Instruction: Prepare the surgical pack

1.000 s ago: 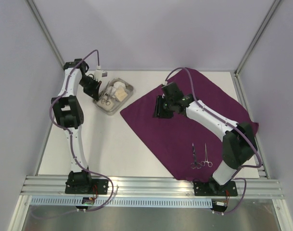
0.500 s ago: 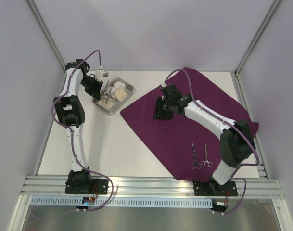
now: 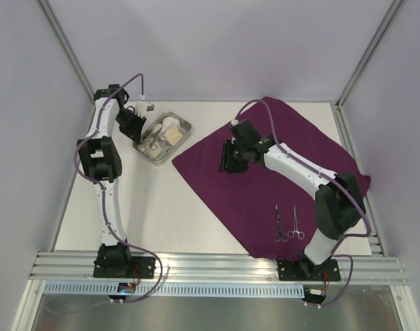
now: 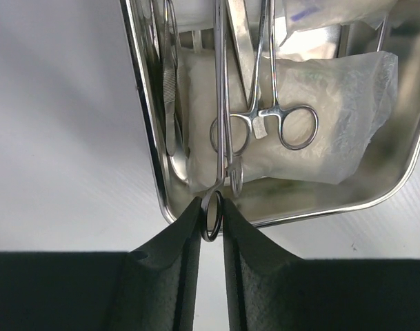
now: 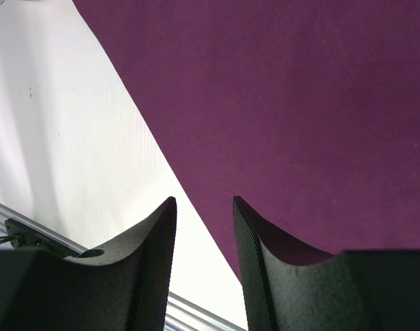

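Note:
The purple cloth (image 3: 272,172) lies spread flat at the right. The steel tray (image 3: 142,150) stands at the back left with white gauze (image 3: 172,129) in it. In the left wrist view my left gripper (image 4: 211,219) is slightly open around the finger ring of a steel clamp (image 4: 219,103) that reaches into the tray (image 4: 144,138), beside another clamp (image 4: 265,114) lying on the gauze (image 4: 347,117). Two clamps (image 3: 287,226) lie on the cloth near its front. My right gripper (image 5: 203,221) is open and empty, held over the cloth's left edge (image 5: 278,103).
The white table (image 3: 141,207) lies between the tray and the cloth. Metal frame posts stand at the back corners. An aluminium rail (image 3: 216,265) runs along the near edge by the arm bases.
My left gripper has shifted slightly at the tray's near corner. My right gripper has edged a little to the left over the cloth.

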Tool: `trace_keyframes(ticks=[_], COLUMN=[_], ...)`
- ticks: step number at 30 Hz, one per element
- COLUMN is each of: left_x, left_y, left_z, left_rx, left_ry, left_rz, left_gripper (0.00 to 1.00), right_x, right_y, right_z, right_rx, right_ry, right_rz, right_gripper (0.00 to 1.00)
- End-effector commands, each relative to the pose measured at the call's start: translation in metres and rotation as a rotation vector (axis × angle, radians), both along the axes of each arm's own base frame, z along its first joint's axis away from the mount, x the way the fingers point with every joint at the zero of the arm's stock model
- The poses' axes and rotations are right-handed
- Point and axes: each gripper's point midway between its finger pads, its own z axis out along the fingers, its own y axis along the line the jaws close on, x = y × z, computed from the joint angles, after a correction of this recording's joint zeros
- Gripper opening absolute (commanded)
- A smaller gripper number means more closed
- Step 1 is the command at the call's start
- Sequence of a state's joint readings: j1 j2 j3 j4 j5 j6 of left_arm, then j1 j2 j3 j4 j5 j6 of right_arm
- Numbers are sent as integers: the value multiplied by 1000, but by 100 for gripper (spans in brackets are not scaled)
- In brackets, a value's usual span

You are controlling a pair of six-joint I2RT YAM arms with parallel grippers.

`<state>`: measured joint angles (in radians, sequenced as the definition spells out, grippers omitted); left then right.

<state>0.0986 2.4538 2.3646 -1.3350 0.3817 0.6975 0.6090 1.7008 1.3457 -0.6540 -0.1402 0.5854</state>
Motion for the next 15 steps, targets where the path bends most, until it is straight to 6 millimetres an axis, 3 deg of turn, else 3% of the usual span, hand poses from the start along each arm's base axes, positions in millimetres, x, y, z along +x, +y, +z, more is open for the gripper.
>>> trace_keyframes(ticks=[1, 6, 8, 10, 14, 15], left_x=[10, 4, 3, 3, 8, 9], left_y=[4, -2, -1, 2, 6, 9], left_z=[20, 16, 17, 21, 45, 50], left_rx=[32, 10, 13, 31, 62, 70], left_ry=[-73, -42, -39, -46, -113, -127], left_rz=[-2, 13, 19, 33, 59, 71], left_gripper=[27, 30, 38, 50, 62, 63], right_x=[5, 4, 5, 5, 8, -3], right_y=[5, 4, 0, -14, -56, -69], right_z=[4, 2, 1, 3, 12, 9], right_rx=[10, 4, -23, -78, -255, -313], right_ry=[-4, 3, -2, -3, -57, -26], right_rz=[15, 12, -1, -48, -150, -155], right_gripper=[41, 41, 41, 42, 43, 43])
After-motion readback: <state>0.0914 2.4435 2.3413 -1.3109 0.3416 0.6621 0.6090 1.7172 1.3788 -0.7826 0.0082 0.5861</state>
